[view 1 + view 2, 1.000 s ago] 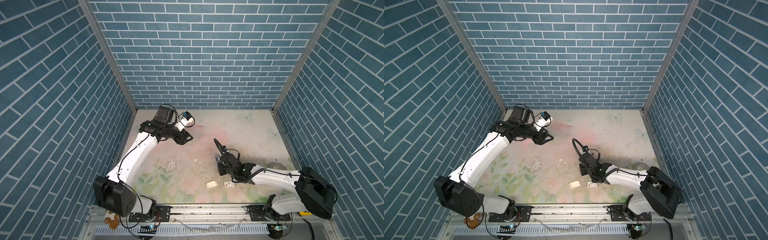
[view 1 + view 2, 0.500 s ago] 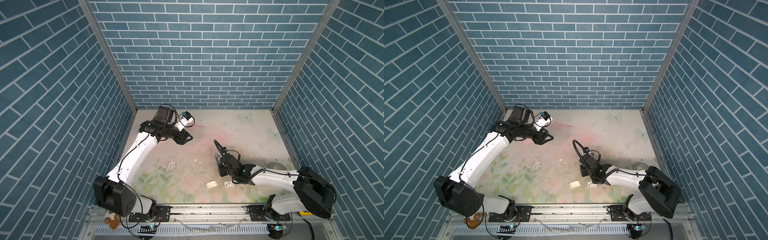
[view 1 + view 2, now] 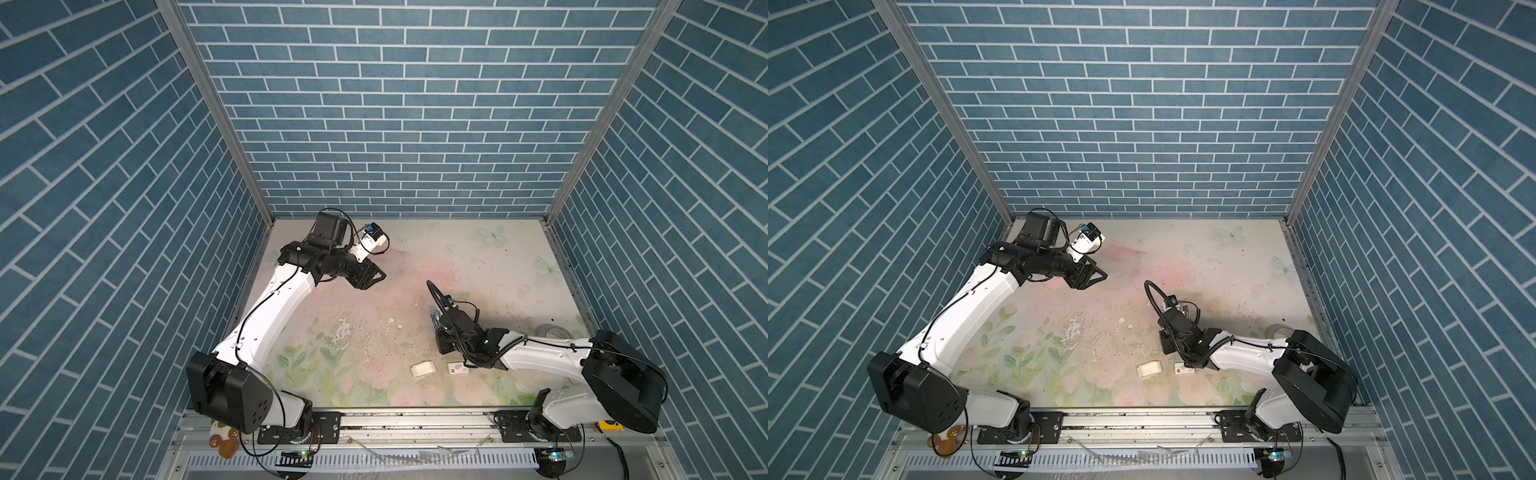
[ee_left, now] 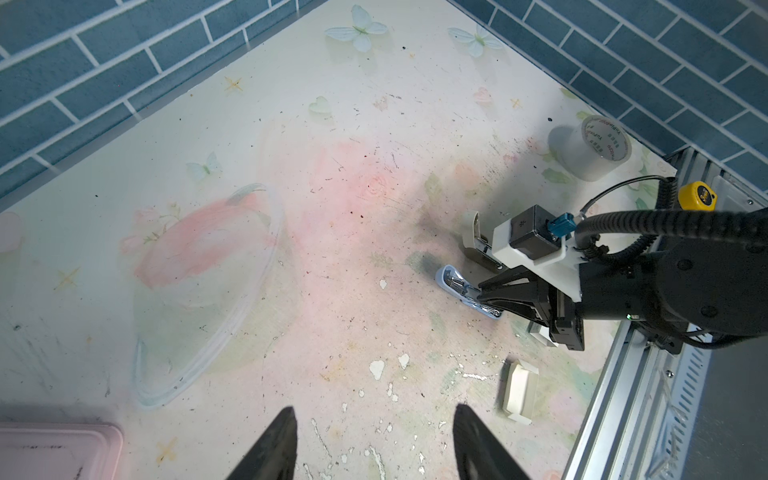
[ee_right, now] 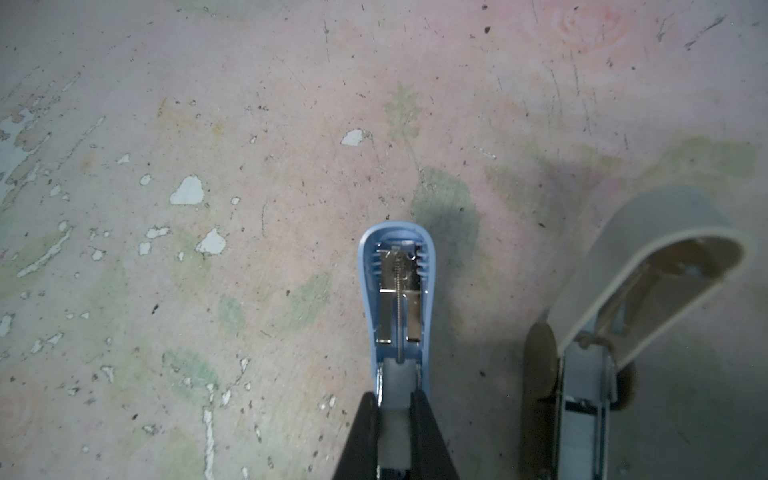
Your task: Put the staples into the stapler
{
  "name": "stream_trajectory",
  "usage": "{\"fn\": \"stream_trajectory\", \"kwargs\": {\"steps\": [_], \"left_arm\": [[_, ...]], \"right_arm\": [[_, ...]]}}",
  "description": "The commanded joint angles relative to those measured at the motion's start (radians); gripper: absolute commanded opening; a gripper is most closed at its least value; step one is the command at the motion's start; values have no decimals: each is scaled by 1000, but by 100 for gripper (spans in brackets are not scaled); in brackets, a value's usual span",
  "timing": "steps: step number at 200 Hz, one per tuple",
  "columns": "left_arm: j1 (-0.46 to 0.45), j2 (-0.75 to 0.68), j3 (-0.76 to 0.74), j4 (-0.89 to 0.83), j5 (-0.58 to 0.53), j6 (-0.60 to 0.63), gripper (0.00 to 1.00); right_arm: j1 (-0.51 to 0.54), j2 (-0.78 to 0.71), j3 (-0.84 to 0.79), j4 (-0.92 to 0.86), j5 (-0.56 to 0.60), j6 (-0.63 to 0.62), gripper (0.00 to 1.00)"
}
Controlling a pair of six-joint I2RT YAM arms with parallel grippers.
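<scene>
A blue stapler [image 5: 397, 286] lies folded open on the table, spring and metal plate showing; in a top view the stapler [image 3: 433, 320] sits right of centre. My right gripper [image 5: 397, 399] is low over its rear half, shut on a pale grey strip that looks like the staples [image 5: 397, 380], lined up with the stapler's channel. The right gripper [image 3: 439, 332] hides the rest of the stapler from above. My left gripper [image 4: 374, 409] hangs open and empty above the back left, seen in both top views [image 3: 376, 275] [image 3: 1098, 274].
A second stapler [image 5: 644, 270], grey-white on a brown base, stands open beside the blue one. Near the front lie a white card tray [image 3: 423, 369] and a red-marked sleeve [image 3: 457, 368]. A tape roll [image 3: 555, 332] sits by the right wall. A pink lid [image 4: 58, 451] shows under my left wrist.
</scene>
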Motion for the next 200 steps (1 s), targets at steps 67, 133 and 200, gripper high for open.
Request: {"fn": "stream_trajectory", "kwargs": {"steps": [67, 133, 200], "left_arm": [[7, -5, -8, -7, 1, -2, 62], [8, -5, -6, -9, 2, -2, 62], [7, -5, -10, -7, 2, -2, 62]], "right_arm": [[-5, -20, 5, -14, 2, -13, 4], [-5, -71, 21, -49, 0, -31, 4], [-5, -36, 8, -36, 6, -34, 4]]}}
